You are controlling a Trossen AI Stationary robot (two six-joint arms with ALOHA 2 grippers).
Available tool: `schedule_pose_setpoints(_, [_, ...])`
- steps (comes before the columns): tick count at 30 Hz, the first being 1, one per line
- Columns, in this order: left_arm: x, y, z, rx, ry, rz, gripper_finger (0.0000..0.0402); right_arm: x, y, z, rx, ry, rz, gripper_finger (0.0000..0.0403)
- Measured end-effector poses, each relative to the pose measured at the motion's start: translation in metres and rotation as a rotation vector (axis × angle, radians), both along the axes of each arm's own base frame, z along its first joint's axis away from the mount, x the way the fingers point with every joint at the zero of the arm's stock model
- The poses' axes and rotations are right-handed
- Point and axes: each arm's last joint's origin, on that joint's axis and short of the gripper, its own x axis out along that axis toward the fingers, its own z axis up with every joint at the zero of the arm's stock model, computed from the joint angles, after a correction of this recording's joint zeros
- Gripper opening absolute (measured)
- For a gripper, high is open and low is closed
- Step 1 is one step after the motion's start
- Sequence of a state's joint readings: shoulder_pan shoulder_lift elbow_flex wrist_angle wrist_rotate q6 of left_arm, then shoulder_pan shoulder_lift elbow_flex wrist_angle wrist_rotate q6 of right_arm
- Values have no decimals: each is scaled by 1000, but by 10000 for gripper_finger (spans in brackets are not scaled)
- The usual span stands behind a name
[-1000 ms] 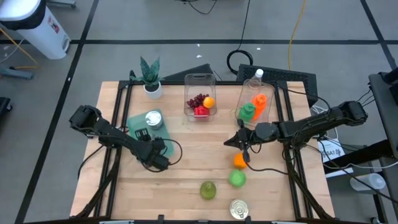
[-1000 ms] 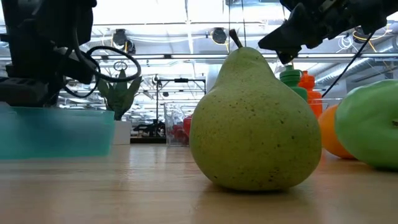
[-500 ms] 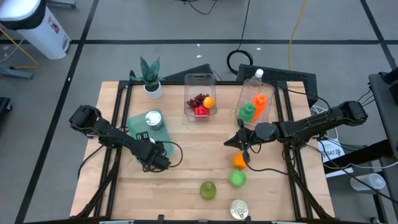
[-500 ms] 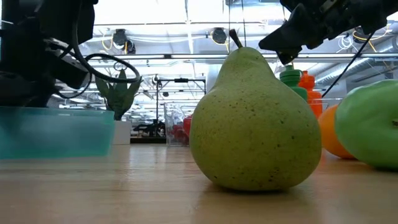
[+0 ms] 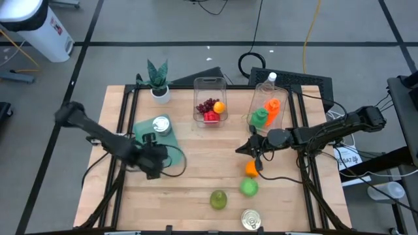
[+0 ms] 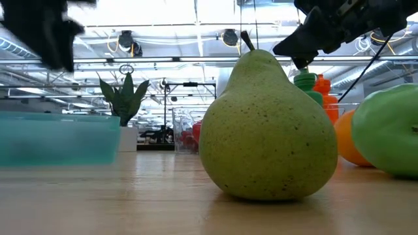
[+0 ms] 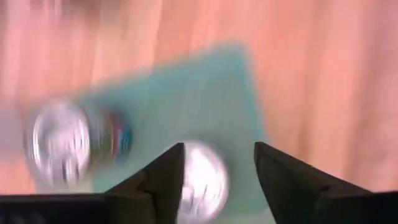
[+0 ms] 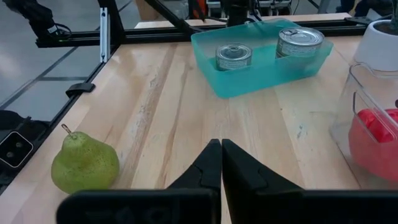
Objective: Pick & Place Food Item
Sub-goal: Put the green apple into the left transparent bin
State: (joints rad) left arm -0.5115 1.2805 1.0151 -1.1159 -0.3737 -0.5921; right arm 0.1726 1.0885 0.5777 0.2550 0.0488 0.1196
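Observation:
A teal tray point(image 5: 145, 128) near the table's left side holds two tins point(image 8: 233, 56), point(image 8: 300, 42). My left gripper point(image 5: 151, 160) hovers just near of the tray, open and empty; its wrist view looks down on the tray point(image 7: 186, 106), blurred. My right gripper point(image 5: 248, 147) is shut and empty at mid-table, above and just far of an orange point(image 5: 251, 168). A green apple point(image 5: 248, 188), a pear point(image 5: 219, 199) and a loose tin point(image 5: 251, 220) rest on the wood near the near edge. The pear point(image 6: 264, 124) stands upright in the low view.
A clear bin point(image 5: 210, 104) with grapes, an orange and a red fruit, and a second clear bin point(image 5: 268, 111) with green and orange bottles, stand toward the far edge. A potted plant point(image 5: 158, 81) stands at the far left. Bare wood point(image 5: 196, 156) lies between the arms.
My left arm has swung quickly back toward the table's left edge and risen; its gripper has shifted a little left and toward the tray. In the low view it has climbed to the top left corner. The right arm and all the food have stayed put.

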Motion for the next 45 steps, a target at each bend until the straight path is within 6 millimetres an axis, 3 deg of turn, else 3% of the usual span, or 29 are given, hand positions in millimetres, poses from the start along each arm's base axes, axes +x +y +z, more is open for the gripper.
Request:
schedule_pose_setpoints(4, [-17,-1,32,-126,-411,-317,152,0,0,0,-7,-3,2,4])
schedule_pose_setpoints(7, [-30,6,34,-230,-653,-610,106,0,0,1,-17,-10,7,4])
schedule_pose_setpoints(10, [-43,22,24,-247,-845,-719,60,1,1,2,-14,-25,31,4])
schedule_pose_setpoints(14, [-65,42,1,-252,-967,-639,51,1,3,7,6,-73,65,4])
schedule_pose_setpoints(20, [-99,57,-15,-222,-1145,-543,49,-13,3,19,-8,-131,97,4])
schedule_pose_setpoints(27, [-107,65,-33,-129,-1242,-391,49,-43,-13,30,121,-371,162,4])
schedule_pose_setpoints(34, [-98,66,-59,18,-1292,-303,49,-64,-21,13,158,-396,119,4])
schedule_pose_setpoints(45, [-97,72,-59,6,-1289,-202,49,-81,-26,-32,45,-493,79,4])
